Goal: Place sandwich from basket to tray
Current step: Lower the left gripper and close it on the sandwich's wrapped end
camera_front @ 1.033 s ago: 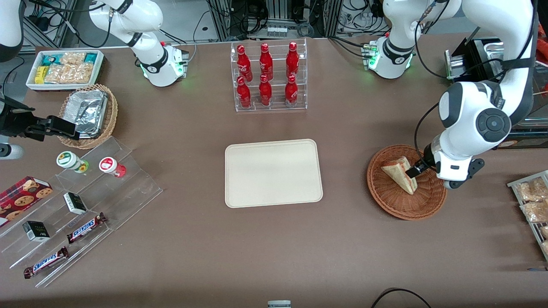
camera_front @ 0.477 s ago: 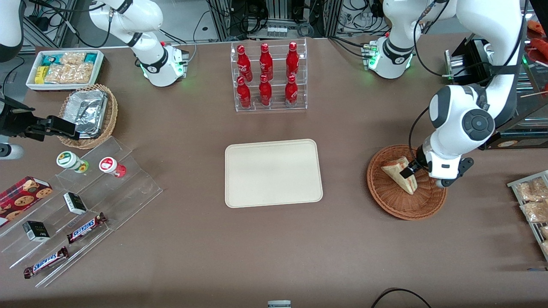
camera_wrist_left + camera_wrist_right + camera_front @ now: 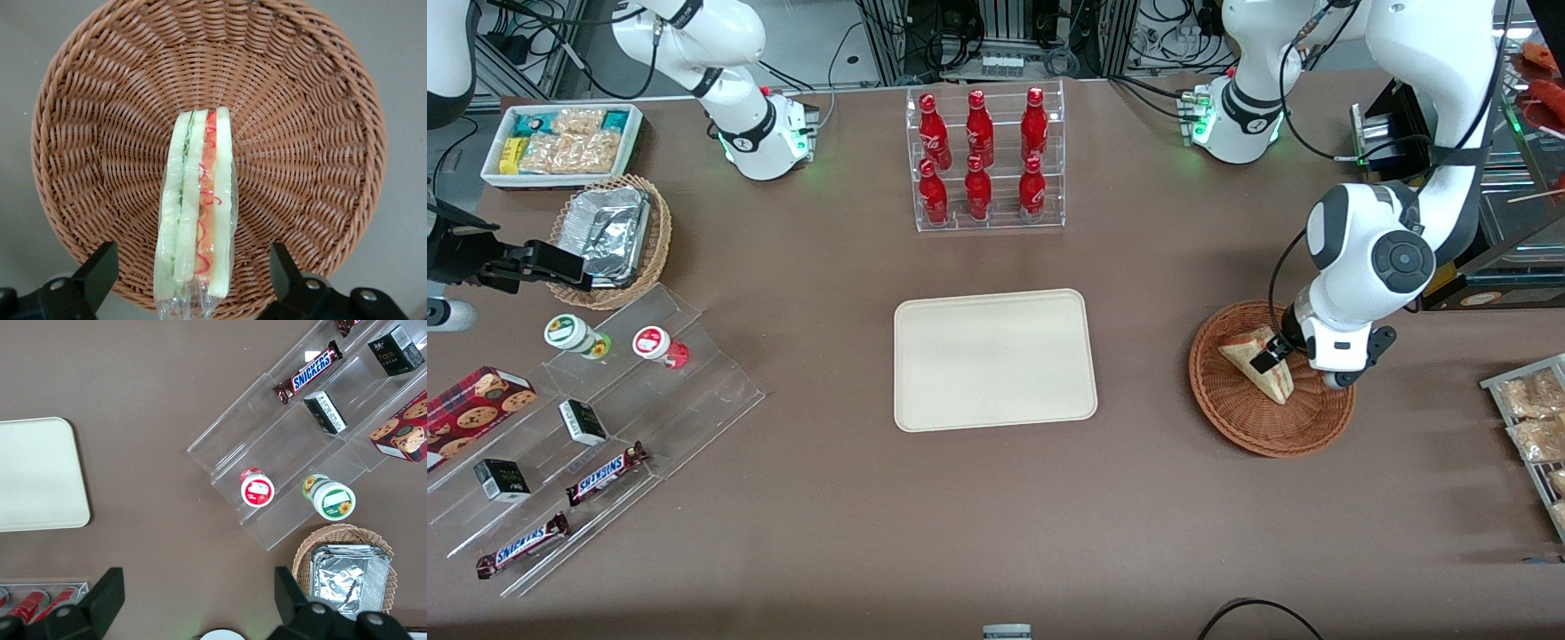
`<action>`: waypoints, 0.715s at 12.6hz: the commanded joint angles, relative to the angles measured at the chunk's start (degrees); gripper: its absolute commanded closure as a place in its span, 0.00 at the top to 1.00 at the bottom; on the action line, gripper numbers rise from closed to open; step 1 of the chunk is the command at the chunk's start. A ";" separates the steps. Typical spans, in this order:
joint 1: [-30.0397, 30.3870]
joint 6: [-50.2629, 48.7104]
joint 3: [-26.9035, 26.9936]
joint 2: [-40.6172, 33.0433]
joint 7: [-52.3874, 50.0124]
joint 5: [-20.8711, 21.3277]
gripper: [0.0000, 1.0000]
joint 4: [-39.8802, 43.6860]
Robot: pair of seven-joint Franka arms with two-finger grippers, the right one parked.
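The sandwich (image 3: 1258, 364) lies in the reddish-brown wicker basket (image 3: 1240, 418) toward the working arm's end of the table. It is a plastic-wrapped wedge with green and red filling along its cut edge (image 3: 197, 220). My left gripper (image 3: 1270, 357) hangs just above the sandwich, fingers open, one on each side of the wedge (image 3: 192, 280). The fingers (image 3: 97, 273) stand well apart from the bread and touch nothing. The cream tray (image 3: 994, 359) lies flat at the table's middle, with nothing on it.
A clear rack of red bottles (image 3: 983, 160) stands farther from the front camera than the tray. A rack of bagged snacks (image 3: 1534, 427) sits beside the basket at the table's edge. A tan basket with a foil container (image 3: 609, 236) and stepped snack shelves (image 3: 596, 418) lie toward the parked arm's end.
My left arm has shifted toward the tray and the gripper has come over the sandwich's thick end. The sandwich and the basket have not moved.
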 commanded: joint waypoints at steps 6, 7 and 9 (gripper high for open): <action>-0.78 6.40 0.22 2.60 -1.14 -3.11 1.00 -2.53; -0.78 7.37 0.22 2.69 -1.14 -3.11 1.00 -3.15; -0.78 7.38 0.22 2.95 -1.14 -3.02 0.88 -3.42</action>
